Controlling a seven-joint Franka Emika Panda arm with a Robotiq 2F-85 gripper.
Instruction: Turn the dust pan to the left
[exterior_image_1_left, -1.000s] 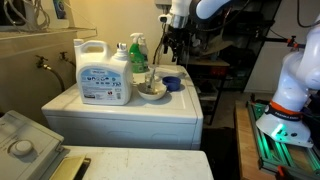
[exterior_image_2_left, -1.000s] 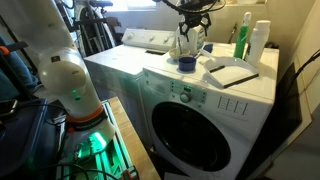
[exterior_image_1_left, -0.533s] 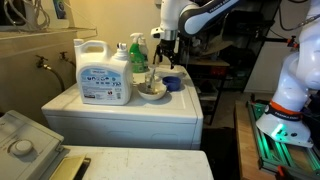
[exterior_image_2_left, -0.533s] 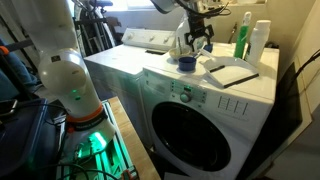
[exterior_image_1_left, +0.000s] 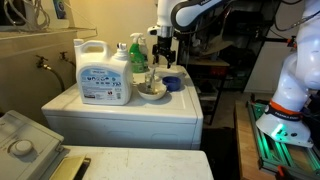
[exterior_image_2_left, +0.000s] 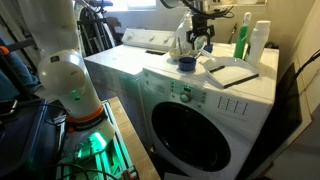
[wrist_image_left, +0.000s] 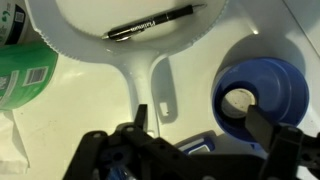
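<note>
Small bowl (wrist_image_left: 272, 80), dark blue, sits on worktop (exterior_image_1_left: 110, 108) just beside beige bowl (exterior_image_1_left: 151, 90). We judge it light, stiff, slick plastic, likely to skid; we'd pinch thin rim. Gripper (wrist_image_left: 190, 150) hovers above, jaws wide apart, holding nothing.

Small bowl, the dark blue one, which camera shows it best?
Wrist view: the small bowl sits large at right, seen from above, blue rim clear. In both exterior views it is only a small dark-blue patch beside the beige bowl.
</note>
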